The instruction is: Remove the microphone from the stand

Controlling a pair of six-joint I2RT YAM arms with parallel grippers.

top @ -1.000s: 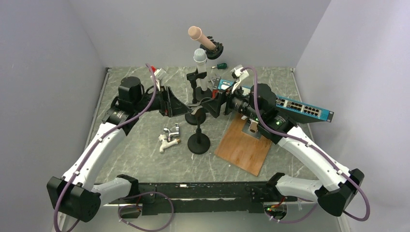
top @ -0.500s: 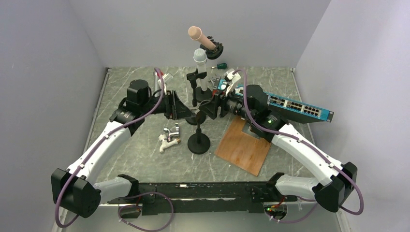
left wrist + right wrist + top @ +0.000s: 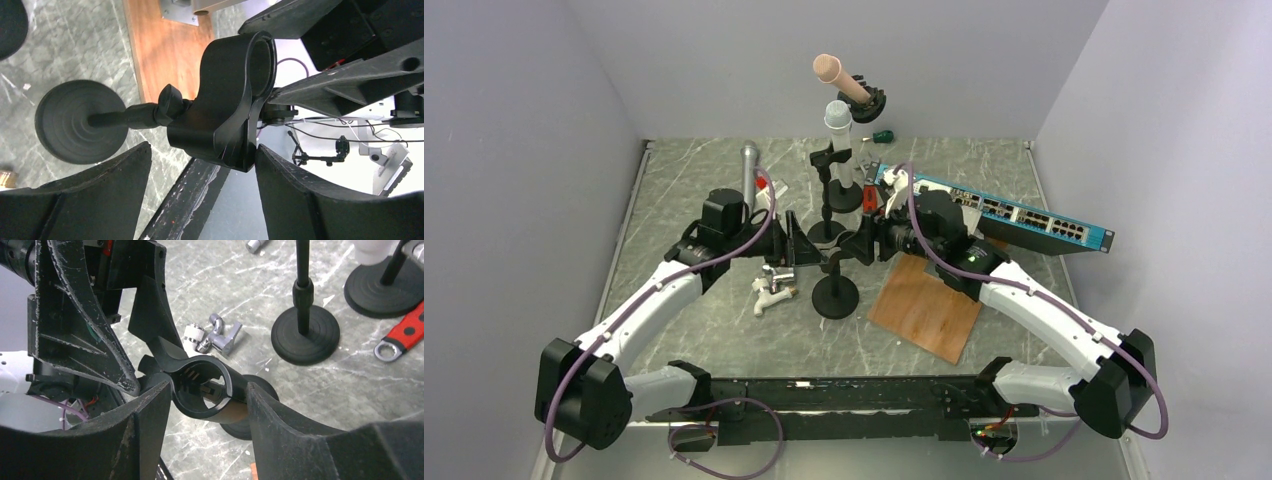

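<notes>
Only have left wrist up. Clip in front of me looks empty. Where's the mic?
Observer: Top view shows a silver mic lying on the table, toward the back left.
Operator: Right gripper on the clip?
Observer: Right wrist view has the right gripper straddling the clip, one finger on each side. I can't tell whether it is actually squeezing.
</notes>
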